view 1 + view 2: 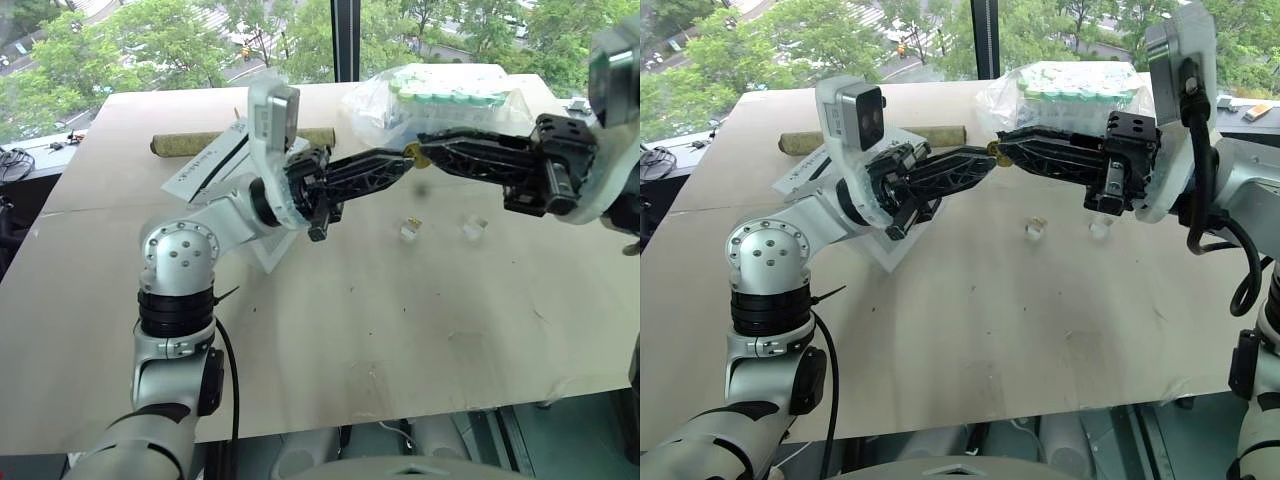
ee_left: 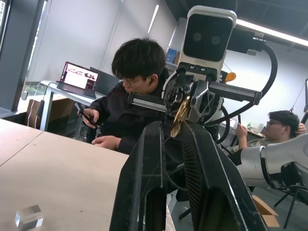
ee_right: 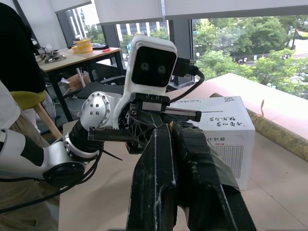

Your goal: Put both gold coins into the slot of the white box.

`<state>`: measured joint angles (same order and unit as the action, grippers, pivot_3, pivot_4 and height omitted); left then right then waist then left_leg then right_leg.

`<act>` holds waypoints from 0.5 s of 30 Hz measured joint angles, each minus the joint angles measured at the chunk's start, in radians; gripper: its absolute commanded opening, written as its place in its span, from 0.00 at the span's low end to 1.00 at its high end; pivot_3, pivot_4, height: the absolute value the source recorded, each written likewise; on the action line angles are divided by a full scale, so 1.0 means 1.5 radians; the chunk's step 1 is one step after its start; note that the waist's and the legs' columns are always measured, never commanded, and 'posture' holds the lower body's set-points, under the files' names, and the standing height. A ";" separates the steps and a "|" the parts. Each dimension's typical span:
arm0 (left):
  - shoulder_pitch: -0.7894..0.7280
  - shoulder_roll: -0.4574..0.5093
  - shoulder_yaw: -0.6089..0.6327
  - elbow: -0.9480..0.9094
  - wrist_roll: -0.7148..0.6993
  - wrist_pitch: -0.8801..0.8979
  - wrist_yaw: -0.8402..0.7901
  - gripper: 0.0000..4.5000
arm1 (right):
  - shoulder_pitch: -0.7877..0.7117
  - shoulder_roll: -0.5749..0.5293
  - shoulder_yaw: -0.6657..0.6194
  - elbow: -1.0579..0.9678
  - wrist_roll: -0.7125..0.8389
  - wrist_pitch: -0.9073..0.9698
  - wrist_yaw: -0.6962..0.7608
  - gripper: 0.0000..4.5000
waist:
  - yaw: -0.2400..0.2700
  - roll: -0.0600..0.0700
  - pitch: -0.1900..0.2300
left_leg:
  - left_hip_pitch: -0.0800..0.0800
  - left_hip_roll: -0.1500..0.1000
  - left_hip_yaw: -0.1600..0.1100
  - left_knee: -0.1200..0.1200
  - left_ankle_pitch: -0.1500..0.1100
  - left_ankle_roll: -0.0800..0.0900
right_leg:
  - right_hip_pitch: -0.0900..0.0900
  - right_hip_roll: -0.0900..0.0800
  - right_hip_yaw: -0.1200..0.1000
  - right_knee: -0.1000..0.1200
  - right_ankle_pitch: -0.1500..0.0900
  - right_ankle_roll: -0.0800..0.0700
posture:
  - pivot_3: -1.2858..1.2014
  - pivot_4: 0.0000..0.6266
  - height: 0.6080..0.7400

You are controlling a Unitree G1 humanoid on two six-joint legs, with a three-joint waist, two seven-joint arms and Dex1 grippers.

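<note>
Left eye view, left to right. One white box (image 1: 213, 163) stands on the table (image 1: 330, 330) behind the left arm, well apart from the coin. The left gripper (image 1: 404, 157) reaches the one gold coin (image 1: 418, 155) in mid-air; whether it has closed on it cannot be told. The right gripper (image 1: 424, 150) is clamped on that coin. Two clear blocks (image 1: 411, 231) lie below (a gold glint at the nearer one may be the second coin). Judged progress: a hand-over at most; both insertions remain.
</note>
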<state>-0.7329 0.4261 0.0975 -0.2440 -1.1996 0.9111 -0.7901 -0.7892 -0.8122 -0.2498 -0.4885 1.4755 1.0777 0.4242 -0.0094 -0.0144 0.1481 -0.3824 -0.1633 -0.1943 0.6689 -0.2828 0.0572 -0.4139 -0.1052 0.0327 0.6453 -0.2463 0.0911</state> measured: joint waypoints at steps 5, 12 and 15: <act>0.000 -0.001 0.001 0.000 0.000 0.000 0.000 0.11 | 0.001 -0.006 0.002 0.006 0.001 -0.007 0.006 0.00 | 0.000 0.000 0.000 | 0.000 0.000 0.000 0.000 0.000 0.000 | 0.000 0.000 0.000 0.000 0.000 0.000 | 0.52 0.24 1.00; 0.000 -0.001 0.001 0.000 0.000 0.000 -0.003 0.11 | 0.002 -0.010 0.005 0.013 0.001 -0.010 0.017 0.00 | 0.000 0.000 0.000 | 0.000 0.000 0.000 0.000 0.000 0.000 | 0.000 0.000 0.000 0.000 0.000 0.000 | 0.52 0.24 1.00; 0.000 -0.001 0.001 0.000 0.000 0.000 -0.008 0.11 | 0.002 -0.011 0.008 0.019 0.001 -0.010 0.020 0.00 | 0.000 0.000 0.000 | 0.000 0.000 0.000 0.000 0.000 0.000 | 0.000 0.000 0.000 0.000 0.000 0.000 | 0.52 0.24 1.00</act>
<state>-0.7327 0.4247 0.0991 -0.2440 -1.2000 0.9110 -0.8022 -0.7859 -0.8294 -0.2383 -0.4603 1.4767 1.0624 0.4541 -0.0086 -0.0145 0.1482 -0.3824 -0.1632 -0.1943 0.6689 -0.2828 0.0572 -0.4139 -0.1052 0.0327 0.6453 -0.2463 0.0911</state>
